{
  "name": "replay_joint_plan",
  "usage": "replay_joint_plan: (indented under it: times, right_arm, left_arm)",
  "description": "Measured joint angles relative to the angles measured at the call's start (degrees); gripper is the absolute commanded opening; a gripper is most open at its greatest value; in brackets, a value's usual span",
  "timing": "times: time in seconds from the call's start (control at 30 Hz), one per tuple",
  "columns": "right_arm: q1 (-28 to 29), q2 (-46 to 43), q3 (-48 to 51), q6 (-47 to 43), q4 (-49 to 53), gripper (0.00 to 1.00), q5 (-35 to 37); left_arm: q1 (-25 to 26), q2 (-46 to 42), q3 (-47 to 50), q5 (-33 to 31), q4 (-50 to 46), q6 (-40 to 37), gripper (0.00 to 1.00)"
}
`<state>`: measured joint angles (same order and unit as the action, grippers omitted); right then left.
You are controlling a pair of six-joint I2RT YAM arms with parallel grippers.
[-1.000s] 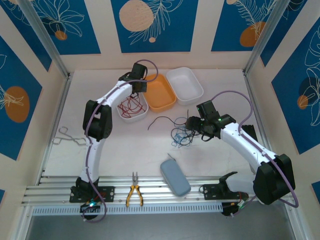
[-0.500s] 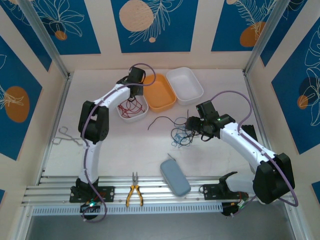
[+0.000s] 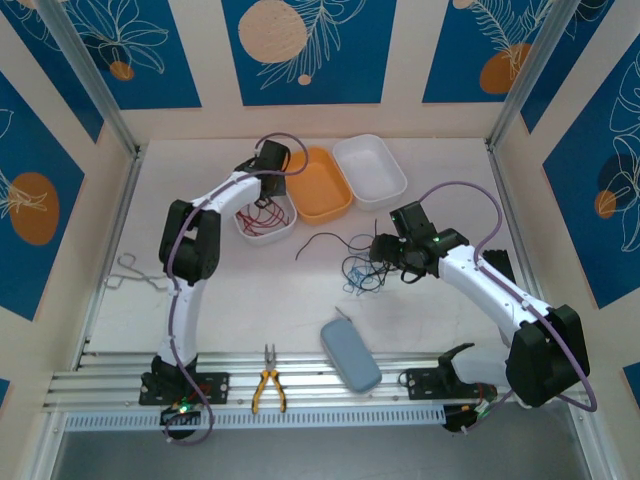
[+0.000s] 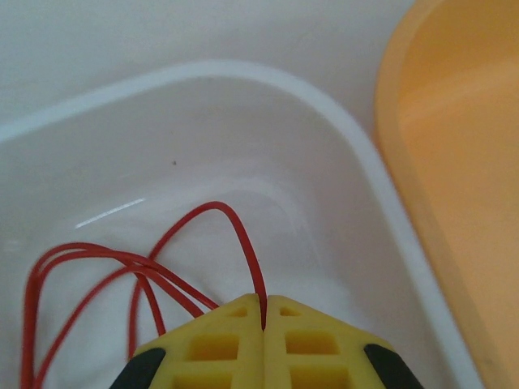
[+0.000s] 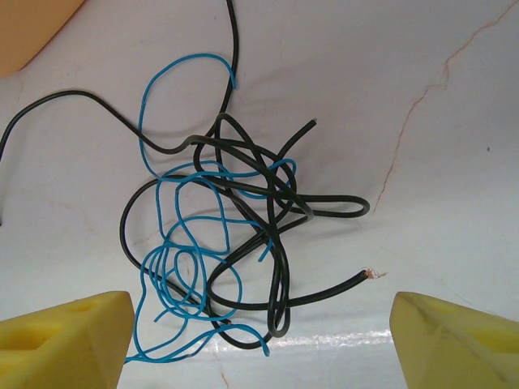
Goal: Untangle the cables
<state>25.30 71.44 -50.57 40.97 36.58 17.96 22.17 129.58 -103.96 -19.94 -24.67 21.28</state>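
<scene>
A tangle of black and light blue cables (image 5: 235, 235) lies on the white table, mid-table in the top view (image 3: 362, 268). My right gripper (image 5: 259, 328) hovers over the tangle, open, its yellow fingertips (image 5: 73, 336) wide apart on either side with nothing between them; from above the right gripper (image 3: 380, 250) sits at the tangle's right edge. Red cables (image 3: 262, 215) lie looped in a small white tray (image 3: 272, 238). My left gripper (image 4: 264, 304) is shut on a loop of the red cable (image 4: 246, 246) just above the tray's floor (image 4: 243, 71).
An orange tray (image 3: 320, 185) sits right of the red cables' tray, with another white tray (image 3: 370, 170) beyond it. A grey-blue case (image 3: 350, 355) and yellow-handled pliers (image 3: 267, 385) lie near the front rail. Metal forceps (image 3: 135, 272) lie at the left.
The left wrist has shifted slightly left over the small white tray, still pinching the red cable. The right arm and the black and blue tangle have not moved.
</scene>
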Motion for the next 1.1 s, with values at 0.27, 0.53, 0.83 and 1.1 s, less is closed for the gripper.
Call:
replay_joint_plan:
  times: [0.27,0.53,0.83,1.1]
  right_arm:
    - [0.6,0.0,0.0,0.0,0.1,0.82,0.0]
    - [1.3,0.1,-0.3,0.0,0.3,0.82,0.0]
    - [1.4,0.0,-0.5,0.0,0.8,0.82,0.8]
    - [1.6,-1.8,-0.5,0.0,1.5,0.83,1.4]
  left_arm:
    - [-1.0,2.3,0.3,3.5,1.7,2.2,0.00]
    - [-1.2,4.0,0.3,6.1,2.8,3.6,0.06]
    - [-1.4,1.2,4.2,6.9,4.6,4.2,0.33]
    - [-2.0,-7.3,7.5,6.9,6.3,4.0,0.40]
